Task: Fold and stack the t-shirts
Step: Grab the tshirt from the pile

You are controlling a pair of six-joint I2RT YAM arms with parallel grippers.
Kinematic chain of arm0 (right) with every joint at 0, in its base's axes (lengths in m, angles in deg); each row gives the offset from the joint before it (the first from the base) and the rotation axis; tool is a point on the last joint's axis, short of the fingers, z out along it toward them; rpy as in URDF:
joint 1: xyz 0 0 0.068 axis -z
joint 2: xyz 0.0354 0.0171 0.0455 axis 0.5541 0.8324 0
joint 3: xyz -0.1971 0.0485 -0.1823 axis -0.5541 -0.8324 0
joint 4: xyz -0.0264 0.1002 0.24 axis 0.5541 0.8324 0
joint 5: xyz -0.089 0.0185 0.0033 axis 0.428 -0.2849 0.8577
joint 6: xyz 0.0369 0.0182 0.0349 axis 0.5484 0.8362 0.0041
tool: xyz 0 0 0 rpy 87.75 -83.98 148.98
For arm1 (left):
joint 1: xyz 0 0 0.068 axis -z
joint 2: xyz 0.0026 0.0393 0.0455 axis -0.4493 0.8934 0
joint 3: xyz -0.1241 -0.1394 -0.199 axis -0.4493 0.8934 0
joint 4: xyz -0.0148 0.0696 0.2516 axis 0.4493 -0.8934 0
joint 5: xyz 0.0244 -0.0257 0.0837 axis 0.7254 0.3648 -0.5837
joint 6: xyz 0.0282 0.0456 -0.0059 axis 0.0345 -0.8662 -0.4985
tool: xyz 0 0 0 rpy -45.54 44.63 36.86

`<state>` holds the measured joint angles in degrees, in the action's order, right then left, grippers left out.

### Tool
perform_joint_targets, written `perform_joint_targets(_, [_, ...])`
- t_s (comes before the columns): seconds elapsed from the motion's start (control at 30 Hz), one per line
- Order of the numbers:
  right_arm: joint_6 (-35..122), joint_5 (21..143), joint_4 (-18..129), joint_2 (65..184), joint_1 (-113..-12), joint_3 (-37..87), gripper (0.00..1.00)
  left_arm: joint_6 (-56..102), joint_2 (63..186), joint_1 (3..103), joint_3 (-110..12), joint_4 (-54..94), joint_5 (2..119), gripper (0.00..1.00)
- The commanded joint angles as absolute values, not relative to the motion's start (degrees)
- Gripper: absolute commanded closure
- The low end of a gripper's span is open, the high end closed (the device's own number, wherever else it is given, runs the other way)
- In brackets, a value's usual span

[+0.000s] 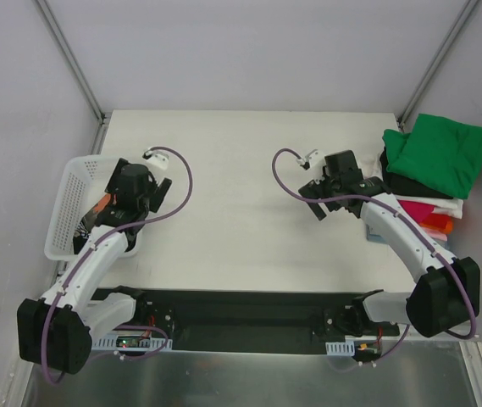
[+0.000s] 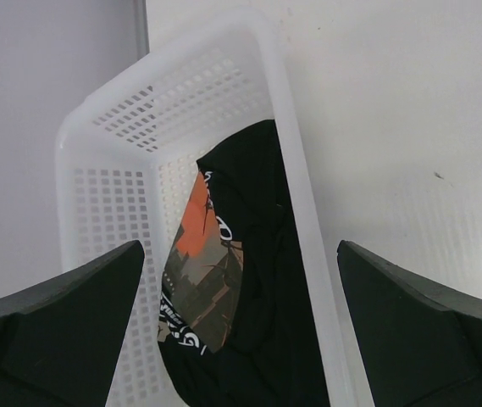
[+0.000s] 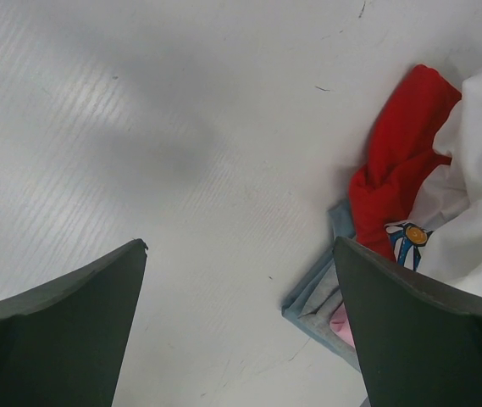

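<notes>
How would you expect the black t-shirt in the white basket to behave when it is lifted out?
Probably floppy: the black t-shirt lies crumpled against the basket wall. It would likely sag from one pinch, and might tug the light-looking mesh basket along.

basket (image 2: 292, 153): white mesh | basket shirt (image 2: 262, 254): black, orange-grey print | stack top shirt (image 1: 440, 153): green | table (image 1: 232, 212): white

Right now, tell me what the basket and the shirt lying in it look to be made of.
Basket: likely moulded plastic, white, slightly glossy; its walls are pierced by a regular grid of square holes and the rim is smooth. Black t-shirt: soft matte cloth, probably knit cotton; it slumps in folds and carries a flat orange and grey print.
</notes>
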<state>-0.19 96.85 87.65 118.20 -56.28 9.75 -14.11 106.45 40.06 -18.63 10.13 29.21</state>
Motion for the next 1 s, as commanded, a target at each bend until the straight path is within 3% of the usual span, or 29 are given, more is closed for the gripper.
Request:
perform_joint_targets(0.0, [-0.75,97.37,87.35,117.16,-56.77,11.33,0.04,-19.56,108.66,36.64,-22.46,10.83,26.2,0.01])
perform_joint_targets(0.3, [-1.36,97.1,88.67,119.44,-56.68,11.95,0.04,-22.82,124.55,24.61,-35.54,2.67,30.68,0.02])
perform_joint_targets(0.4, [-1.63,97.63,89.02,119.79,-56.77,11.95,0.04,-21.6,131.32,22.13,-39.67,-1.89,31.47,0.15])
perform_joint_targets(0.47, [-1.8,97.72,89.19,119.97,-56.77,11.95,0.03,-19.84,132.31,21.34,-39.78,-3.75,33.3,0.17])
perform_joint_targets(0.77, [-1.89,97.19,90.07,122.96,-56.94,12.65,0.04,-17.11,129.5,21.34,-37.41,-7.44,41.83,0.11])
perform_joint_targets(0.97, [-1.8,97.36,90.69,123.14,-57.47,13.09,0.04,-18.52,133.89,21.34,-36.61,-8.5,46.06,0.18])
